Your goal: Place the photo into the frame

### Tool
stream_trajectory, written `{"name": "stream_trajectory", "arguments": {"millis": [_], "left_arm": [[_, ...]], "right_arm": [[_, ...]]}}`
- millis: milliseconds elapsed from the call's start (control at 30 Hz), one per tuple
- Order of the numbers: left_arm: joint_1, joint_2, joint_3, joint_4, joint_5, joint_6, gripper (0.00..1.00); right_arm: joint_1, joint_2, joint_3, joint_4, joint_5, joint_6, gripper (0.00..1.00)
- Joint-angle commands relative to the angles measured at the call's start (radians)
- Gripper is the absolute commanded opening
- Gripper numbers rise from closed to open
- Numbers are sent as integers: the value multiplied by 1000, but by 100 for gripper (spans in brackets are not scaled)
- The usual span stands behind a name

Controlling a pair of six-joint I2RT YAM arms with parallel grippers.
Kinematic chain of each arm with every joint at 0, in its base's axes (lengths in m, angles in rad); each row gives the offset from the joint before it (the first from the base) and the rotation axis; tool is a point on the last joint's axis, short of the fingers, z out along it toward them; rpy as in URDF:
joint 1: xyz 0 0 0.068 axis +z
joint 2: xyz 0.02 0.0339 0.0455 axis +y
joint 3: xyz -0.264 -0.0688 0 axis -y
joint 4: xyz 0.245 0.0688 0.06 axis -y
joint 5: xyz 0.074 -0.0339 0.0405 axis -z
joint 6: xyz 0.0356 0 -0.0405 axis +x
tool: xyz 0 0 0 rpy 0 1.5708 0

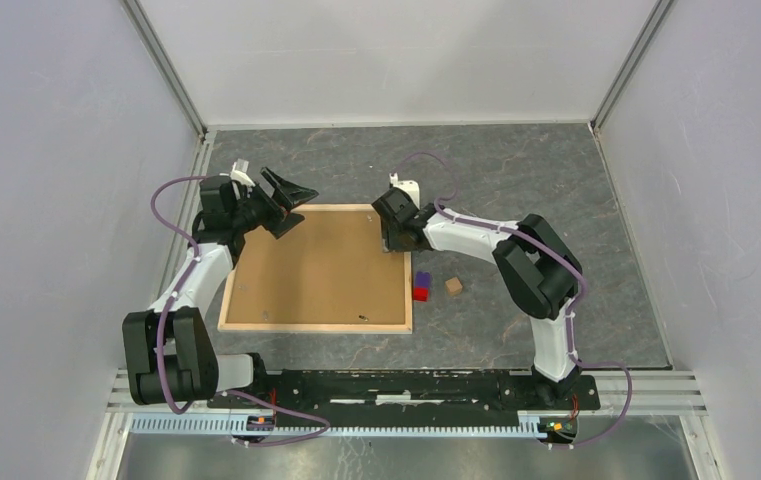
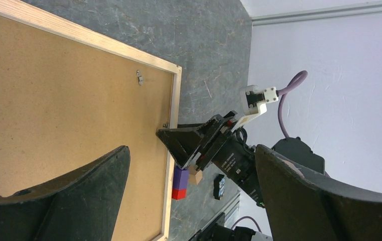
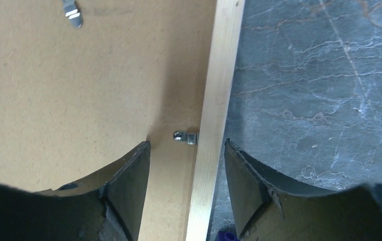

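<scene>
The frame (image 1: 316, 327) lies face down on the desk (image 1: 516, 180) with the backing board (image 1: 316, 265) in it; the photo is not in view. The right gripper (image 3: 186, 150), open, straddles the right slat beside a metal tab (image 3: 186, 136) — probably the fastening step. Next it should nudge that tab over the board. The left gripper (image 1: 289, 208) hovers wide open.

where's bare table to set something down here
Free: the table strip between the frame and the back wall, and the far right corner by the right wall. Crowded: the frame's right edge, with the right gripper, the purple and red blocks and the tan cube.
</scene>
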Motion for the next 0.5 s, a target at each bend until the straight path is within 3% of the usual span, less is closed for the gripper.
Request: {"name": "stream_trajectory", "arguments": {"millis": [0, 233, 467], "left_arm": [[-7, -31, 0, 41, 15, -16, 100], [-13, -37, 1, 31, 4, -4, 100], [-16, -44, 14, -7, -16, 26, 100]], "right_arm": [[10, -68, -55, 12, -84, -102, 59], [8, -114, -159, 93, -121, -153, 41], [-8, 15, 20, 56, -115, -289, 22]]}}
